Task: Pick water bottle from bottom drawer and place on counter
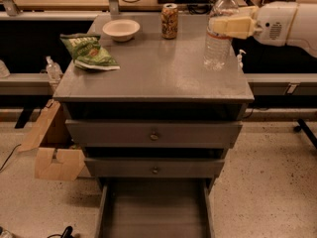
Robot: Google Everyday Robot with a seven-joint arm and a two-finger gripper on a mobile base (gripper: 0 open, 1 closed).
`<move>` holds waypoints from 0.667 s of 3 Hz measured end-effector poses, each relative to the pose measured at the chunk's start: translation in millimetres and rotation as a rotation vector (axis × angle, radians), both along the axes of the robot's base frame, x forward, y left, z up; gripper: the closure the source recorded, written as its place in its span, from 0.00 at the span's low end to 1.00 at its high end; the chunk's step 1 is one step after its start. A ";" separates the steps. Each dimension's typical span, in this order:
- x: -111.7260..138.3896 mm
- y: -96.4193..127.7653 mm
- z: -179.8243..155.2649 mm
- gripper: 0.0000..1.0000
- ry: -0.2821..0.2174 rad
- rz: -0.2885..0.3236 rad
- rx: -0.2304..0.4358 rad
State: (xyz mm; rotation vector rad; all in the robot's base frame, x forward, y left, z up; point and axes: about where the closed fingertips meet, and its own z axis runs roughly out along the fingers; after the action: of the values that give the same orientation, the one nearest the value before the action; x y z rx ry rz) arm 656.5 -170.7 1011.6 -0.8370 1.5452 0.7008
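Placement stage of the pick-and-place task. The clear ribbed plastic water bottle with a white screw cap [216, 51] is held upright at the upper right of the frame, over the right rear part of the wide flat grey counter [158, 71] that tops the drawer cabinet. The beige two-finger gripper [221, 27], reaching in from the right edge on a white arm [285, 23], is clamped on the bottle's upper body just below the shoulder. The bottle's base is still held several centimetres above the counter surface. The long shallow grey bottom drawer [156, 213], at the lower centre, is pulled out and its visible floor holds nothing, so the pick is judged complete and the placing is the step in hand. The next move calls for settling the base flat on the counter, parting the fingers, and withdrawing sideways without tipping the tall, narrow bottle, which is near the counter's right edge. Other items on the counter lie well apart from the bottle: a patterned drink can [170, 20] at upper centre, a shallow cream bowl [121, 29] to its left, and a green snack bag [89, 52] at the upper left.
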 end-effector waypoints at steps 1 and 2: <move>51.6 14.4 2.6 1.00 -0.021 0.014 0.040; 74.5 23.5 -18.5 1.00 -0.007 0.031 0.050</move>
State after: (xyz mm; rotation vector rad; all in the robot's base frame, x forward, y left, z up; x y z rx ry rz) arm 731.0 -147.2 993.1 -0.8272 1.5053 0.7548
